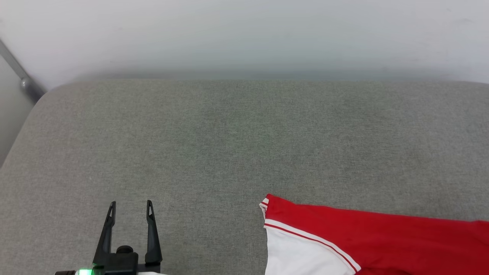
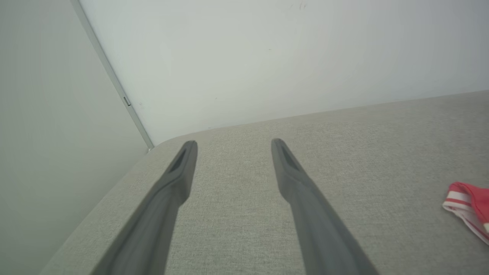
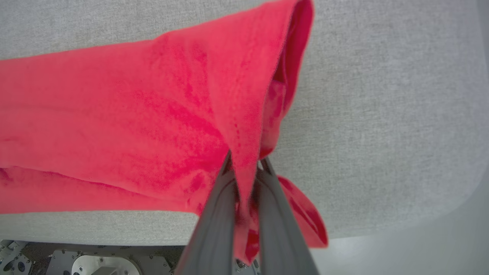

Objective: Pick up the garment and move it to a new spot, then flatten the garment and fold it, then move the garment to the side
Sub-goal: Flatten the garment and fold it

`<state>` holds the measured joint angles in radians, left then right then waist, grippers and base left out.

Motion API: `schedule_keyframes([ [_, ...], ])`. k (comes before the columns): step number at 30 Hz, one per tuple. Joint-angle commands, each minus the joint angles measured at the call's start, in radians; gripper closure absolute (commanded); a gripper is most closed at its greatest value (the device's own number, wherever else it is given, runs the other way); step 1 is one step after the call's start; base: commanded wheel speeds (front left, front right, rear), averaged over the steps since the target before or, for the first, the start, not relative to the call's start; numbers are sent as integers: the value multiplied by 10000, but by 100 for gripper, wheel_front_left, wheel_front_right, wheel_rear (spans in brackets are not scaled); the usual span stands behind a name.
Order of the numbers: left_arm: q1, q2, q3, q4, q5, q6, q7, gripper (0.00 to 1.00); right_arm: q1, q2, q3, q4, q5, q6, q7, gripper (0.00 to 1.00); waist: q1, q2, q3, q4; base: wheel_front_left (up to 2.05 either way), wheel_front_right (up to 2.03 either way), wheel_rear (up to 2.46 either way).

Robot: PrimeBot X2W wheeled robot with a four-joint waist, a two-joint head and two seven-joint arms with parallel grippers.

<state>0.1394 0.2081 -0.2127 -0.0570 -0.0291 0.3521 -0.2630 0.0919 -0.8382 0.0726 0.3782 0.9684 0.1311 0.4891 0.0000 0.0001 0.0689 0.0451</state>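
The garment [image 1: 366,233] is a red shirt with a white sleeve and red-white stripe trim, lying at the lower right of the head view on the grey cushioned surface [image 1: 229,145]. In the right wrist view my right gripper [image 3: 244,162] is shut on a pinched fold of the garment's red cloth [image 3: 133,122], near its edge. My left gripper [image 1: 130,208] stands open above bare cushion at the lower left, well to the left of the shirt. The left wrist view shows my left gripper [image 2: 233,147] with fingers apart and the garment's striped trim [image 2: 468,204] at the far right.
A pale wall [image 1: 244,34] rises behind the cushion. A metal post [image 1: 23,78] stands at the back left corner. The cushion's rounded front edge [image 3: 382,229] and part of the robot's base [image 3: 91,263] appear in the right wrist view.
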Motion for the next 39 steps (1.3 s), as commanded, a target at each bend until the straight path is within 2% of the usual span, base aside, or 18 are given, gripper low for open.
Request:
schedule_keyframes([
  [1, 136, -46, 68, 17, 108, -56, -22, 0, -84, 51, -42, -132, -112, -8, 42, 100, 0, -1, -44, -34, 0, 0, 0],
  [6, 233, -74, 109, -9, 138, -154, -20, 0, 175, 293, 86, -1318, -253, -8, 201, 100, 0, -1, -168, -56, 0, 0, 0],
  [13, 369, -183, 246, -32, -10, -384, -20, 0, 417, 592, 646, -4168, -415, -7, 736, 100, 0, -1, -196, -61, 0, 0, 0],
  [17, 263, -279, 261, -54, 69, -526, -20, 0, -58, 1046, 1290, -5478, -781, -7, 1205, 100, 0, -1, -117, -3, 0, 0, 0],
  [21, 85, -377, 260, -26, 96, -655, -22, 0, -903, 1638, 2445, -6192, -1243, -7, 1767, 100, 0, -1, 26, 90, 0, 0, 0],
  [23, -20, -421, 269, -5, 130, -700, -22, 0, -1540, 1956, 3072, -6254, -1385, -7, 1965, 100, 0, -1, 98, 135, 0, 0, 0],
  [24, -20, -421, 269, -5, 130, -700, -22, 0, -1540, 1956, 3072, -6254, -1385, -7, 1965, 100, 0, -1, 98, 135, 0, 0, 0],
  [29, -201, -515, 242, 48, 169, -785, -21, 0, -3116, 2735, 4882, -5681, -1702, -7, 2062, 100, 0, -1, 265, 314, 0, 0, 0],
  [34, -344, -641, 256, 53, 189, -852, -22, 0, -4318, 3368, 6363, -4417, -1950, -7, 1868, 100, 0, -1, 440, 509, 0, 0, 0],
  [39, -459, -742, 265, 87, 177, -905, -21, 0, -5013, 3697, 7514, -2754, -2093, -7, 1525, 100, 0, -1, 604, 658, 0, 0, 0],
])
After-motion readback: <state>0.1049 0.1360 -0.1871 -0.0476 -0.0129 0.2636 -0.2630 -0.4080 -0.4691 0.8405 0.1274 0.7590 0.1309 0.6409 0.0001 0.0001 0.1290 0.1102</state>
